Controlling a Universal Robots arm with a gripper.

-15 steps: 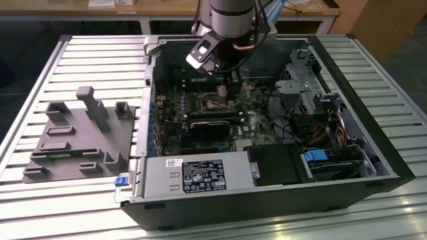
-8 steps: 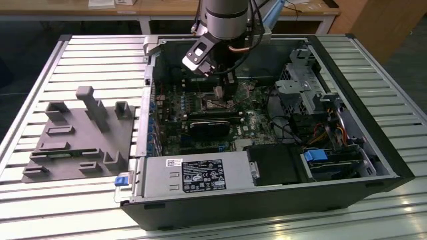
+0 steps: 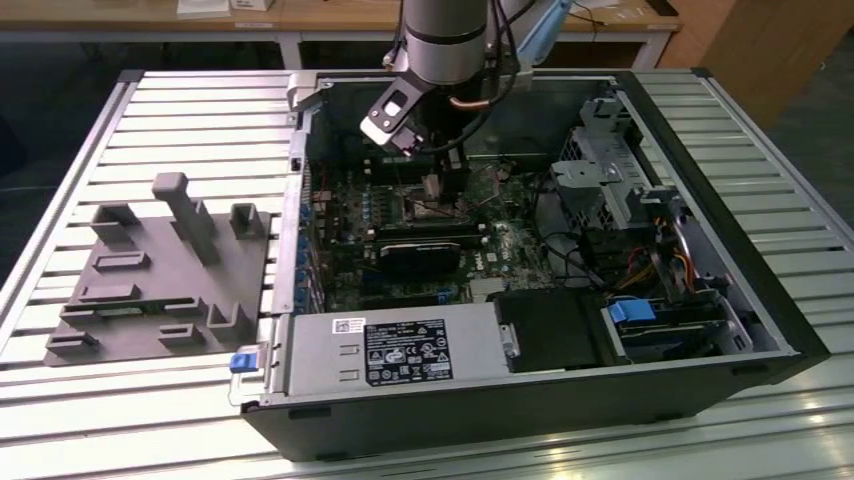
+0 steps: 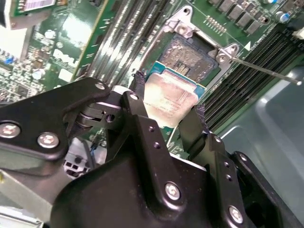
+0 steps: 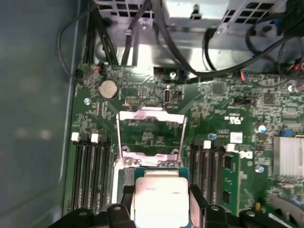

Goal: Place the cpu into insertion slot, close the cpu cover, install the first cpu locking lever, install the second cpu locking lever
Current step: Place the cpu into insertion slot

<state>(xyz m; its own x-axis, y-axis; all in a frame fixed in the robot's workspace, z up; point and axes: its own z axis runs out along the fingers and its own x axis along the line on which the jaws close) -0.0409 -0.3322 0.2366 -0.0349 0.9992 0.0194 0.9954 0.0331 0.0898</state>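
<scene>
In the second wrist view the black two-fingered gripper (image 4: 167,101) is closed partway, its fingers (image 4: 140,110) pressing on opposite edges of the cpu (image 4: 173,97), a small flat square chip with a dull silver-grey metal top on a green-edged base. The chip is held level over the near edge of the insertion slot (image 4: 190,53), a square dark-framed socket with a brownish centre that lies mostly uncovered; whether chip and socket touch cannot be told. Past the chip in the first wrist view, the cpu cover (image 5: 152,114), a thin square metal frame with a large central opening, stands raised off the socket. A thin bright metal lever rod (image 4: 266,70) sticks out from one socket corner, free of the frame. Long narrow dark memory slots (image 5: 92,171) flank the socket on the green motherboard (image 5: 223,104). In the exterior view the grey arm (image 3: 447,40) reaches down from the upper middle into the open black computer case (image 3: 747,330), which lies on the pale slatted counter (image 3: 160,410).
</scene>
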